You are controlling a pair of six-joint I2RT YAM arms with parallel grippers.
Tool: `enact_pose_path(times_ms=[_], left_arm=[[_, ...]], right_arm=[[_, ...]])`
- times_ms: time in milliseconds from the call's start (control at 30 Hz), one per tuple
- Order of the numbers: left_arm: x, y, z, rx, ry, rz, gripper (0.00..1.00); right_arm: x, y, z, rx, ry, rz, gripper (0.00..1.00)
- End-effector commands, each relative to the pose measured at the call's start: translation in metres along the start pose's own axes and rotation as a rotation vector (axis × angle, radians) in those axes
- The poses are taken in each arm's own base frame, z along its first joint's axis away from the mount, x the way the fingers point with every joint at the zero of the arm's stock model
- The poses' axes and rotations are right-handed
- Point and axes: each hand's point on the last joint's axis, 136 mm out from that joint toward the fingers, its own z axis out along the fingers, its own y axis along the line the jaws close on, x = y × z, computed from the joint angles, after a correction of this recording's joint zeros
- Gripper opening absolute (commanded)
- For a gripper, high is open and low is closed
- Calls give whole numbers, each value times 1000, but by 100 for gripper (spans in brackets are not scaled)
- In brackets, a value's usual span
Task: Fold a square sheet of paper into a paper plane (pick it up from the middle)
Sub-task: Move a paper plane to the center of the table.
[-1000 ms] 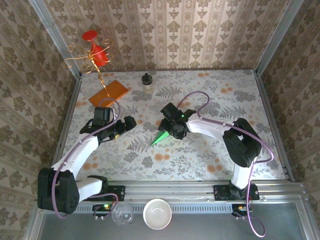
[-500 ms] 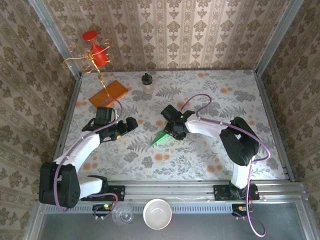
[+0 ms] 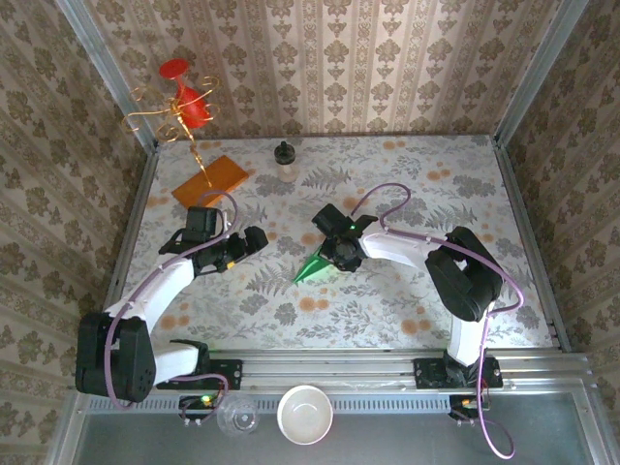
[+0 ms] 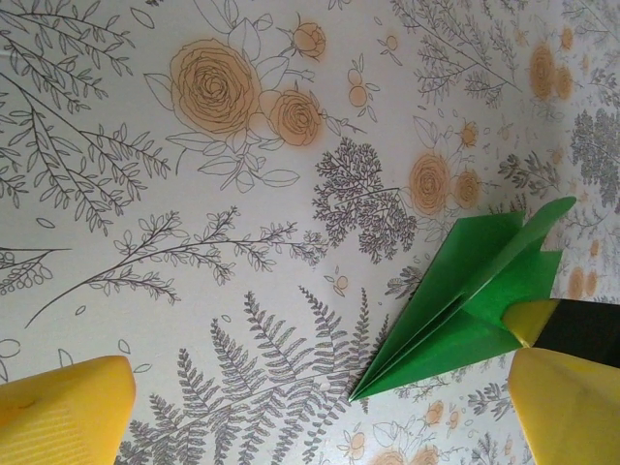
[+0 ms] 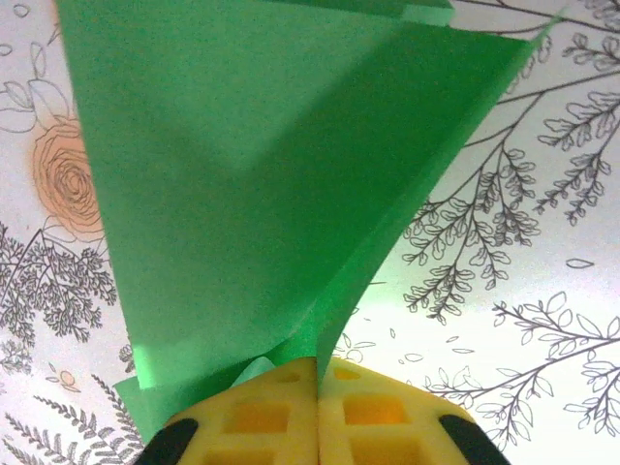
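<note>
Green paper plane [image 3: 312, 266] lay mid-table [image 3: 417, 194], nose pointing near-left, lengthwise creases visible. Right gripper [image 3: 334, 254] was clamped on its tail fold, yellow pads [image 5: 373, 412] pressed together with the green paper between them. Left gripper [image 3: 254, 238] hung near the plane's left, jaws wide apart, not touching the paper.

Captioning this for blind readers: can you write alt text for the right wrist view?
The right gripper, yellow-fingered, is shut on a fold of the green paper plane, which spreads across the frame. Beneath lies a tablecloth printed with ferns and an orange rose.
</note>
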Motion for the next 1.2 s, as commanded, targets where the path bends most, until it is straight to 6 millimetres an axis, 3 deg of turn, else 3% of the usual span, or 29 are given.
enact_pose_path(times_ms=[0,167,333,600,833,1033,1167], left_arm=[[-1,-4,2,29,9,-26,100],[-3,-11,3,62,9,-29,99],[-3,-18,7,73,7,-21,98],[18,-24,31,67,70,-21,88],[42,-21,51,39,125,-26,79],[49,-31,66,65,163,-23,68],[56,-54,76,125,207,18,63]], right_arm=[[-12,9,-15,-54,-54,-75,2],[-8,56,-42,-281,-14,-309,0],[3,80,-60,-513,25,-432,0],[14,70,-32,-685,185,-360,0],[14,31,6,-590,240,-326,1],[10,13,15,-538,234,-322,1],[9,13,15,-540,232,-322,1]])
